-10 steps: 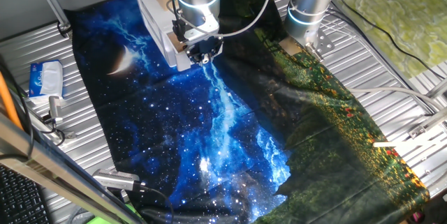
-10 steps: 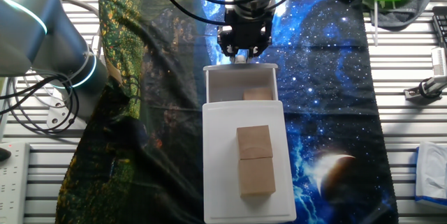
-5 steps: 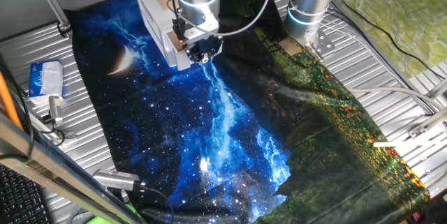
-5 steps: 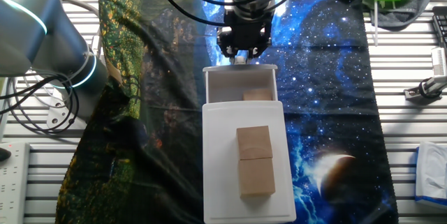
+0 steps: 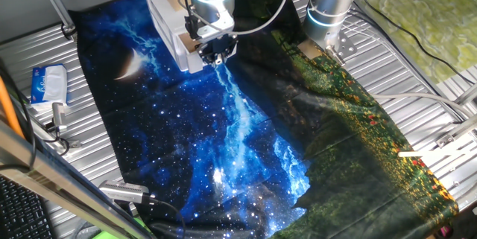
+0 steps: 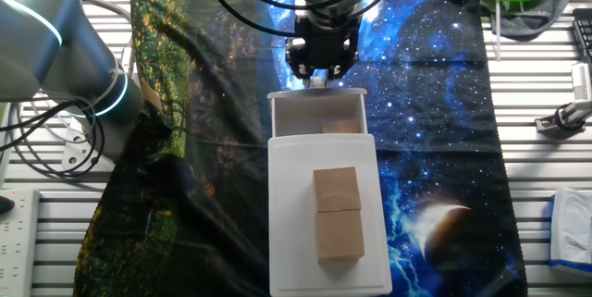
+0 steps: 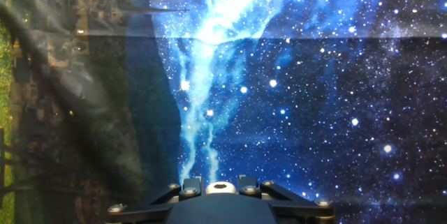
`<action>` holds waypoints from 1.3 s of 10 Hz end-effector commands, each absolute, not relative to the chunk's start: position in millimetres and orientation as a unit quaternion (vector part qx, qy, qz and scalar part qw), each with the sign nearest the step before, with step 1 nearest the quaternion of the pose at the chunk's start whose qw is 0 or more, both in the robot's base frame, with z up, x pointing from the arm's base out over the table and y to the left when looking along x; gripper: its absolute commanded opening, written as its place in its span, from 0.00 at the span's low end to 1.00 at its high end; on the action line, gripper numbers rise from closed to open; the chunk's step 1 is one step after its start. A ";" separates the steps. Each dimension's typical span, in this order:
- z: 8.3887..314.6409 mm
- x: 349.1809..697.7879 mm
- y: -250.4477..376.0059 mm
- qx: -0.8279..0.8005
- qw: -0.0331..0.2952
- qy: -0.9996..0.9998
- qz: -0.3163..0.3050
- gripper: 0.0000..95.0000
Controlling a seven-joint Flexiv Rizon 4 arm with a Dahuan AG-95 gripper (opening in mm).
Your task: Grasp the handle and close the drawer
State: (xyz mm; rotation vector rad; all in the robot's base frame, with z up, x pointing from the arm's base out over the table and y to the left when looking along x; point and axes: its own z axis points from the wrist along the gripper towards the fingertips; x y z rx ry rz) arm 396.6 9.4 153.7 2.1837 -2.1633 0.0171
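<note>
Over the last second the gripper (image 6: 318, 73) and the drawer (image 6: 318, 115) front have crept a little toward the cabinet (image 6: 323, 214), so the push looks under way, though tan inner walls still show and most of the travel remains. In the hand view the fingers (image 7: 191, 185) sit closed on either side of the handle (image 7: 220, 188), clamped on it. The drawer juts from the cabinet's end on the starry cloth (image 5: 223, 142) covering the surface, the handle at its front centre, directly under the gripper
</note>
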 end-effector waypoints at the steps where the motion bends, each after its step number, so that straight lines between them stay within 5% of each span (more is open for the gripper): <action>1: 153.2 397.9 8.3 0.711 0.032 -0.703 0.007 0.00; 13: 151.6 394.7 -7.8 0.714 0.031 -0.699 0.010 0.00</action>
